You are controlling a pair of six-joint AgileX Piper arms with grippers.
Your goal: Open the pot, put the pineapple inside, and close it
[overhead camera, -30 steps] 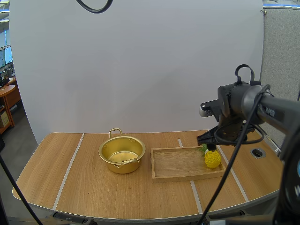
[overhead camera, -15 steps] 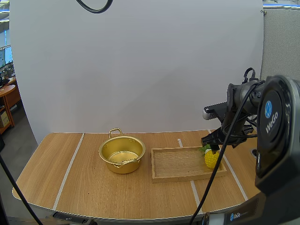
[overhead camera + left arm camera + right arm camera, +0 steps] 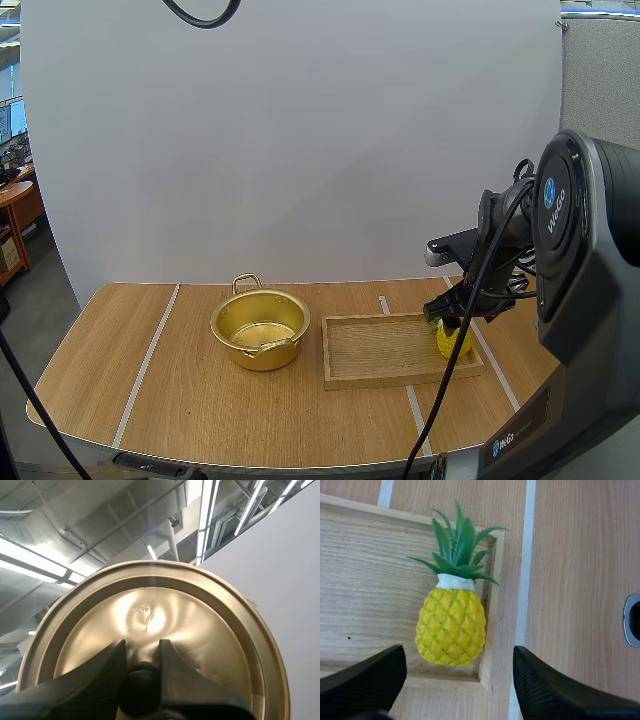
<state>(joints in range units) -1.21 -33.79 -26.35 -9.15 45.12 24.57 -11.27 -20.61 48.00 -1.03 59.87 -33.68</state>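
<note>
Two grippers show, each in a different state. My left gripper (image 3: pixel 141 651) is clamped on the black knob (image 3: pixel 140 690) of the gold lid (image 3: pixel 150 610), one finger on each side of the knob, and the lid's round disc spreads just beyond the fingertips. My right gripper (image 3: pixel 459 655) stands wide open with nothing in its grasp and hangs over the pineapple (image 3: pixel 452 630). The fruit lies on its side straight ahead of the gap between the two fingers. Its yellow base is nearest the tips and its green crown points away from them; neither finger touches it. It rests in a corner of the wooden tray (image 3: pixel 365 580), close by the rim. In the high view the lidless pot (image 3: pixel 260 330) sits on the worktop (image 3: pixel 200 400), well apart from the right gripper and just past the tray's far end.
</note>
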